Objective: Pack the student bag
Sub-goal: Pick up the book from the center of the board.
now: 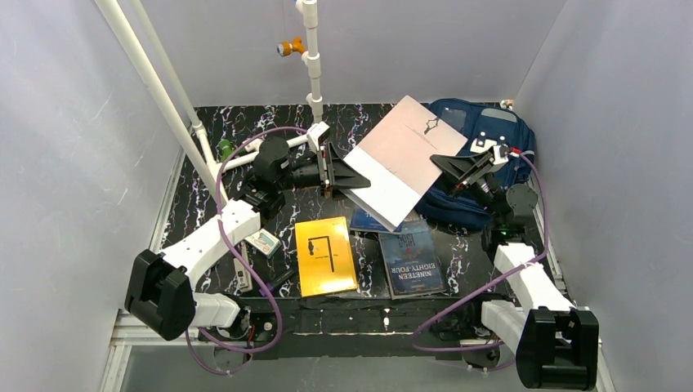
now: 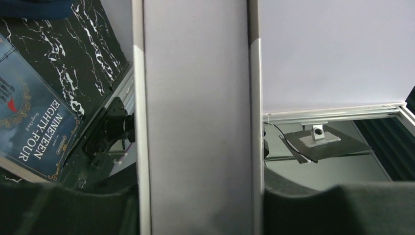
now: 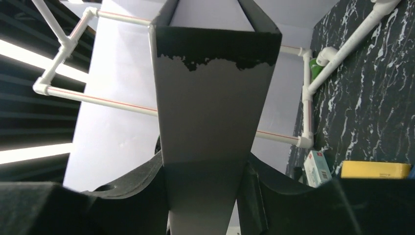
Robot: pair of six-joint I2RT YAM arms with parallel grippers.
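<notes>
Pale flat board (image 1: 404,155): held aloft, left gripper (image 1: 351,173) and right gripper (image 1: 445,163) each clamped on opposite edges.
Navy student bag (image 1: 466,116): far-right corner by walls, partly beneath it; contents hidden.

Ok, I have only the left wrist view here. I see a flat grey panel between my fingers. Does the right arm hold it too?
Observer: Yes. In the top view the right gripper clamps the panel on the edge opposite the left gripper.
Operator: Where is the student bag?
Observer: The student bag lies at the back right of the table; the raised panel hides part of it from above.
Operator: What else could be packed?
Observer: A yellow book lies flat near the front, between the two arms.
</notes>
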